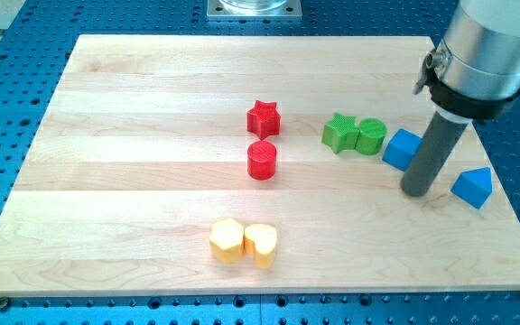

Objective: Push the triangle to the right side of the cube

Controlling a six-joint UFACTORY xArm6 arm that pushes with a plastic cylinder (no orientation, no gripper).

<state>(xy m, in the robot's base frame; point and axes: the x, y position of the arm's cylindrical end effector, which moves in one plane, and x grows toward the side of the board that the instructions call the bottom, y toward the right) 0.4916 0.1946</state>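
A blue cube sits at the board's right, partly hidden behind my dark rod. A blue triangle lies further right and a little lower, near the board's right edge. My tip rests on the board between them, just below and right of the cube and left of the triangle, apart from the triangle by a small gap.
A green star and green cylinder touch each other left of the cube. A red star and red cylinder stand mid-board. A yellow hexagon and yellow heart sit near the bottom. The wooden board lies on a blue perforated table.
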